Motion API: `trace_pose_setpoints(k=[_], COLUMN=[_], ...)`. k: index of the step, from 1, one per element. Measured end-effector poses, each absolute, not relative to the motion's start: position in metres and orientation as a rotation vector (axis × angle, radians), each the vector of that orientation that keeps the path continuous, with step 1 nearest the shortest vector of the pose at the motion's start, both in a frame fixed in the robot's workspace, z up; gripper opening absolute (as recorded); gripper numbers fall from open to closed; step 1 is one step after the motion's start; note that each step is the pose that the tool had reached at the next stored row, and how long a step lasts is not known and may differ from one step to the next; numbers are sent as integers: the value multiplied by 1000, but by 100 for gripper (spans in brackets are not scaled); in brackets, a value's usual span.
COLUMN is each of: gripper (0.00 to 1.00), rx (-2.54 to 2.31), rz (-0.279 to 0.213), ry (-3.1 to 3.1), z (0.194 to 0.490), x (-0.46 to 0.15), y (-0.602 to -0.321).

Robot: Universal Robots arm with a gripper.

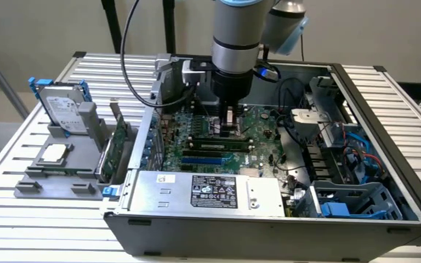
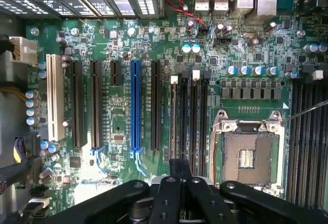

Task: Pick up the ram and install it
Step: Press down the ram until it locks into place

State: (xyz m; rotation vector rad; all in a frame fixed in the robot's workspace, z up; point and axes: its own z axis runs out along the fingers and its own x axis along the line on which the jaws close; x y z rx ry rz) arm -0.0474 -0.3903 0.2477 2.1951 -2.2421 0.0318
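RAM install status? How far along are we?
Done, apparently: the ram is already inside the case, lying along a slot on the motherboard. In hand: the gripper is down low over the board, right at that stick; whether it is gripping it can't be told. Left: full seating is unconfirmed, since the slot latches can't be made out.

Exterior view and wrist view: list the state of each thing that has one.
Computer case: open.
Processor socket: empty.
Hard drive: upright, outside the case.
Pincer: inside the case, low over the motherboard.
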Motion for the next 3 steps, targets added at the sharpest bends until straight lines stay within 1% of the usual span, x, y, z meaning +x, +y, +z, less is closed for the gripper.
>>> trace_pose_setpoints(k=[3], gripper=[0], rx=[2195], rz=[32], ry=[-2242], z=[248], x=[-47], y=[-390])
